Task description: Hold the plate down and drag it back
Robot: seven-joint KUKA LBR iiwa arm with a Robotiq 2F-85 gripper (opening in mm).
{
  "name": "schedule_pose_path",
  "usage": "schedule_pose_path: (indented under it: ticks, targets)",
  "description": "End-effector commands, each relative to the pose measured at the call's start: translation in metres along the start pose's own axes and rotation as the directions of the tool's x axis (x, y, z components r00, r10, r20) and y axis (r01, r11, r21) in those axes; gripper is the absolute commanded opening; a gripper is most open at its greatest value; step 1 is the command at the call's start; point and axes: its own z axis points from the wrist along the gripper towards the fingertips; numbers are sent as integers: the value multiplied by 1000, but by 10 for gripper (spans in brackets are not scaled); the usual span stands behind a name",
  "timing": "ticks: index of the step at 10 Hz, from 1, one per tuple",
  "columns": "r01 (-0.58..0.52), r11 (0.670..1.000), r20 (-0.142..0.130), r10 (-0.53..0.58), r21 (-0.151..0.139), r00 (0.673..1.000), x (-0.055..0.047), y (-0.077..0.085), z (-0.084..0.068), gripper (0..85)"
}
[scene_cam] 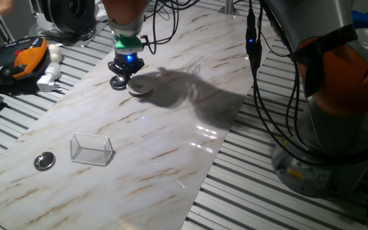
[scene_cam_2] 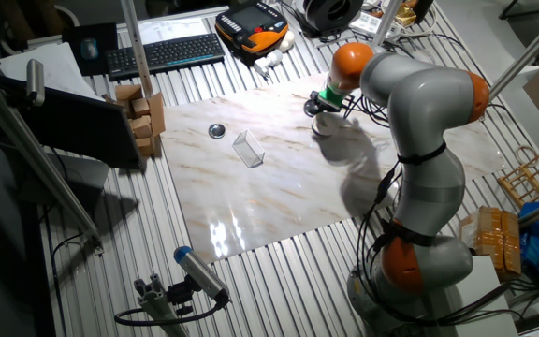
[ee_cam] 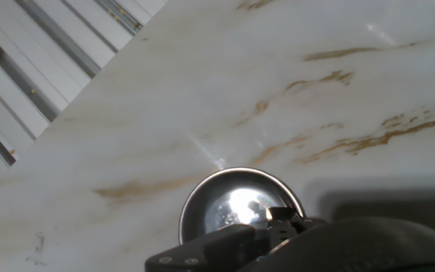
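Observation:
The plate (scene_cam: 140, 87) is a small round pale dish lying flat on the marble board, near its far left edge. In the hand view the plate (ee_cam: 229, 204) looks glossy, with a dark rim and a bright glare in its centre. My gripper (scene_cam: 119, 81) points straight down, and its tips are on the plate's left rim. The dark fingers (ee_cam: 278, 227) are together and cover the near part of the plate. The gripper (scene_cam_2: 318, 107) also shows in the other fixed view, where the plate below it is hard to make out.
A white wire-mesh basket (scene_cam: 91, 149) and a small shiny metal disc (scene_cam: 44, 161) lie on the board's near left part. An orange tool (scene_cam: 25, 57) and a white plug (scene_cam: 48, 79) lie on the slatted table beyond the left edge. Cables hang at the right.

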Motion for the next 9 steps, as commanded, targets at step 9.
schedule_pose_path:
  ticks: [9]
  targets:
    - [62, 997, -155, -54, 46, 986, 34, 56, -60, 0]
